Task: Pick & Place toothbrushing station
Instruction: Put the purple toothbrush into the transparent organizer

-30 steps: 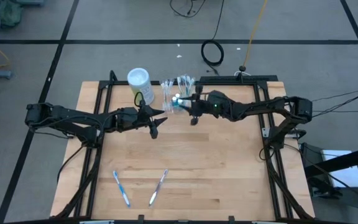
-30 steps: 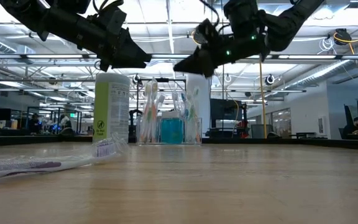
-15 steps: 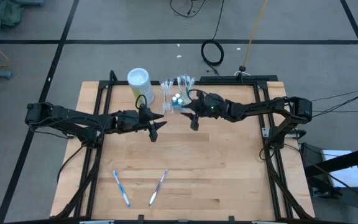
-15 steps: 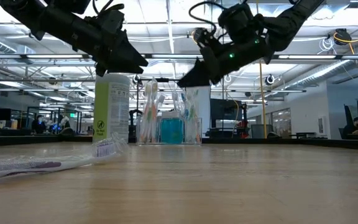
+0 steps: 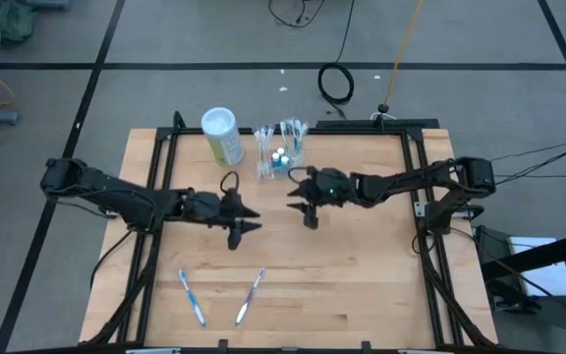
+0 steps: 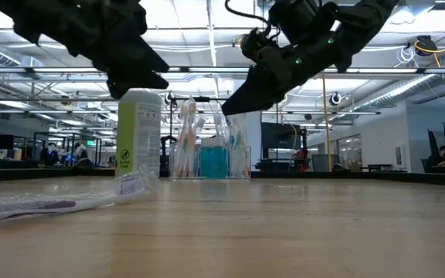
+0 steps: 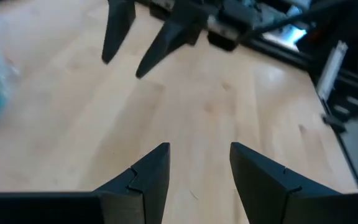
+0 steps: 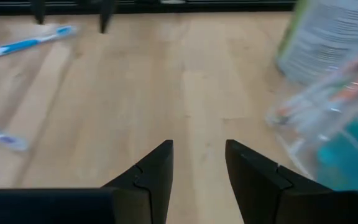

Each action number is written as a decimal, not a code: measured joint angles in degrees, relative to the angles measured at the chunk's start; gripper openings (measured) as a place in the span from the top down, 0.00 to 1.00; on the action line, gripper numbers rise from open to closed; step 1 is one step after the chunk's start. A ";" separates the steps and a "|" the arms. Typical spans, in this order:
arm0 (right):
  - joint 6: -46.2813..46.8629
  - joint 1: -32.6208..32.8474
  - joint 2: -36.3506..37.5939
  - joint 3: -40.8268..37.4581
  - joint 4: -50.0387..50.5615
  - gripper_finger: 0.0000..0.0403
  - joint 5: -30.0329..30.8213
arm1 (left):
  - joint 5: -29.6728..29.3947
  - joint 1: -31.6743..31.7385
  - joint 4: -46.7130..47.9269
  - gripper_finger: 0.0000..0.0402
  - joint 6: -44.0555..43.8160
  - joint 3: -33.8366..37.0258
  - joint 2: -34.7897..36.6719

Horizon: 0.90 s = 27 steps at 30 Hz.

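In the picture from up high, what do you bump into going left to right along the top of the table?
Green canister → toothbrushing station. A bit nearer: left claw → right claw, both open and empty.

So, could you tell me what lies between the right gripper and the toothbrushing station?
Nothing: in the high view only bare wooden table separates the right gripper, its fingers open and empty, from the toothbrushing station beside the green canister.

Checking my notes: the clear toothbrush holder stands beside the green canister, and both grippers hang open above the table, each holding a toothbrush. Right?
Not quite: both grippers, left and right, are empty. The high view shows the two toothbrushes lying on the table. The rest holds.
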<state>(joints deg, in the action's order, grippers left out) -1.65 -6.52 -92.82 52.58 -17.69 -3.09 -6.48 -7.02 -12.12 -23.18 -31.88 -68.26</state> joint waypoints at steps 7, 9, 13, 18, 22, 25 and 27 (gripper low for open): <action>-0.92 5.02 0.00 0.00 0.00 0.65 -0.03 | -5.89 -8.40 2.42 0.56 -7.25 0.00 -1.17; -1.05 5.98 0.00 0.00 0.00 0.65 -0.01 | -6.77 -10.71 2.36 0.56 -8.24 0.00 -2.38; -1.30 7.15 0.00 -2.07 -3.47 0.65 -0.05 | -6.90 -14.19 -1.43 0.56 -10.17 -0.01 -7.90; -2.30 6.97 0.00 -7.50 -13.32 0.65 0.04 | -6.89 -15.37 -6.87 0.56 -9.94 -1.60 -16.44; -2.06 6.88 0.00 -11.95 -19.87 0.65 0.09 | -4.87 -13.55 -3.13 0.56 -11.27 -6.17 -21.69; -2.05 6.88 0.00 -14.92 -24.00 0.65 0.16 | -0.79 -12.69 2.86 0.56 -16.08 -10.28 -24.92; -2.05 6.86 0.00 -16.56 -26.14 0.65 0.24 | 0.48 -12.65 7.64 0.56 -18.92 -12.55 -27.04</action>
<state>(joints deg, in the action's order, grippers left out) -3.70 0.34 -92.82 36.02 -43.83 -2.85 -6.00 -19.67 -4.48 -42.10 -44.43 -95.30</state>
